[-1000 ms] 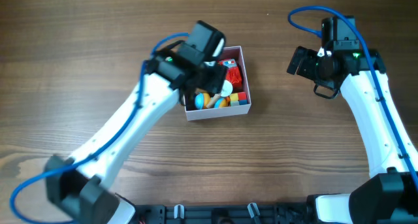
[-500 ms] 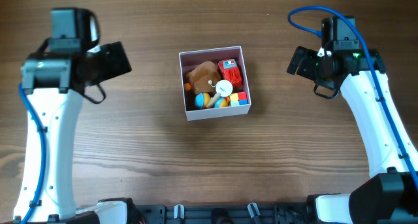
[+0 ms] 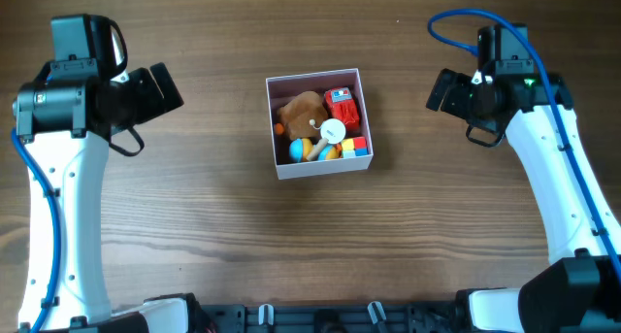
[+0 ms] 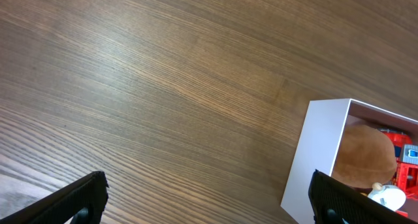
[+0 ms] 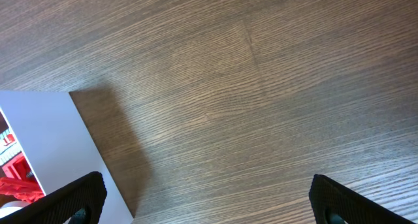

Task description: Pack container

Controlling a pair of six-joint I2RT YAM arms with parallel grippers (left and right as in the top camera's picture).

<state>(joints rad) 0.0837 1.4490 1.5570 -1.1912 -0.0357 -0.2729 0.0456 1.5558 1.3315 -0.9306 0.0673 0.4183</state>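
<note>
On wood-grain table (image 3: 291, 255) | square white-walled container (image 3: 325, 168) | fuzzy brown toy (image 3: 301, 110)

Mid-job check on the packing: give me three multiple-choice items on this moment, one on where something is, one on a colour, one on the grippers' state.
1. Where is the brown plush toy?
A. on the bare wood beside the box
B. inside the square white-walled container
C. between a gripper's fingers

2. What colour is the blocky toy in the container's far right corner?
A. red
B. green
C. black

3. How do the left gripper and the right gripper stand?
A. both shut on toys
B. left shut, right open
C. both open, holding nothing

Answers:
1 B: the overhead view shows it within the walls, among the other toys.
2 A: it is plainly red from above.
3 C: each wrist view shows its fingertips wide apart, gripping nothing.
</note>
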